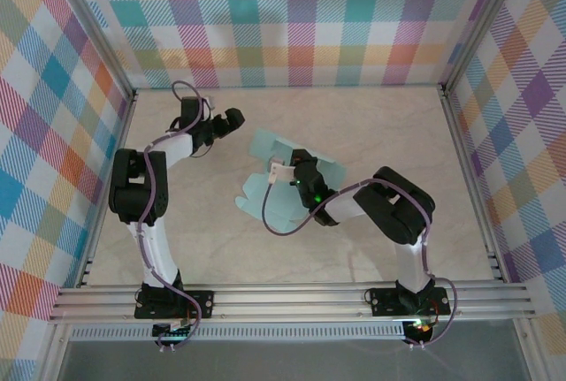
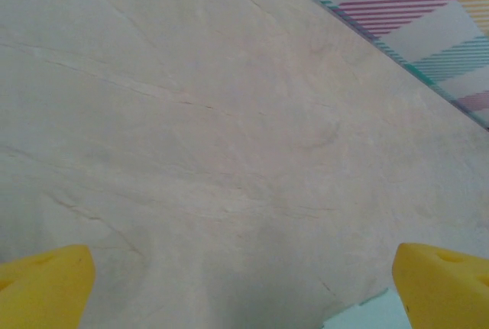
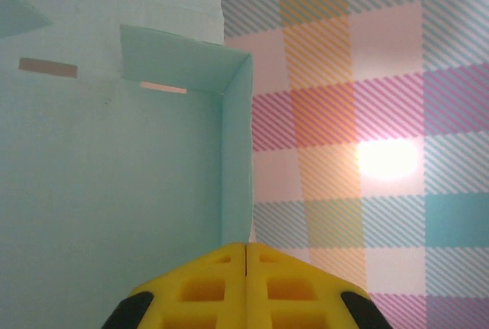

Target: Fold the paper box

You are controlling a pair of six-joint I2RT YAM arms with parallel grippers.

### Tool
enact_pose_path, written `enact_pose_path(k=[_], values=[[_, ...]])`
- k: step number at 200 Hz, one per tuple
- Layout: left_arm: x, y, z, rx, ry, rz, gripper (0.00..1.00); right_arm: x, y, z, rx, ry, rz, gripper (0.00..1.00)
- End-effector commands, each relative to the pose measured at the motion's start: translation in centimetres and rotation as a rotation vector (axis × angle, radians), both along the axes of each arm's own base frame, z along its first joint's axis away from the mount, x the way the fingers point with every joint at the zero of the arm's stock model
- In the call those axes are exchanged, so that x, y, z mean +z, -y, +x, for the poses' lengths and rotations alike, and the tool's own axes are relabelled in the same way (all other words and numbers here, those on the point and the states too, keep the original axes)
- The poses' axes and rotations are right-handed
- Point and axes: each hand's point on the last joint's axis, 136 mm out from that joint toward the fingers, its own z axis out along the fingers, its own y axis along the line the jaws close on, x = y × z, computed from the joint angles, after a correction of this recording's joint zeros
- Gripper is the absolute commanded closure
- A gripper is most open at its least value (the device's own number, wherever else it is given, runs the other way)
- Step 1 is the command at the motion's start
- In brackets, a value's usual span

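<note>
Folding was under way: the box [image 1: 265,202] lay mid-frame in the top view, part-formed, with one wall [image 3: 237,153] raised. The right gripper [image 3: 246,268] had its fingers pressed together, apparently pinching that wall's top edge. The left gripper [image 2: 244,287] gaped wide and empty over the table [image 2: 191,115], up-left of the box. Next, judged: crease this wall square, then bring the left gripper in to raise another flap.

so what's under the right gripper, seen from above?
The paper box, its mint card spreading out past the right gripper on two sides. The part directly beneath the gripper is covered, so folds there can't be seen.
</note>
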Motion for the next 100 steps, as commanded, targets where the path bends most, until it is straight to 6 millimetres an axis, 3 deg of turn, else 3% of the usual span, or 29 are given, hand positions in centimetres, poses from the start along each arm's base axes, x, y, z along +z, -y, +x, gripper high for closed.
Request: enact_pose_path(k=[1, 43, 82, 100], values=[[-2.0, -0.1, -0.8, -0.001, -0.075, -0.007, 0.0, 1.8, -1.4, 0.1, 0.018, 0.108, 0.007, 1.0], [-3.5, 0.4, -0.6, -0.025, -0.125, -0.02, 0.0, 1.9, -2.3, -0.3, 0.01, 0.229, -0.043, 1.0], [-4.5, 0.7, -0.3, -0.043, -0.157, -0.029, 0.0, 0.8, -2.5, -0.4, 0.018, 0.221, -0.068, 1.0], [-4.8, 1.1, 0.1, -0.056, -0.175, -0.045, 0.06, 0.3, -2.6, -0.6, 0.024, 0.214, -0.077, 1.0]])
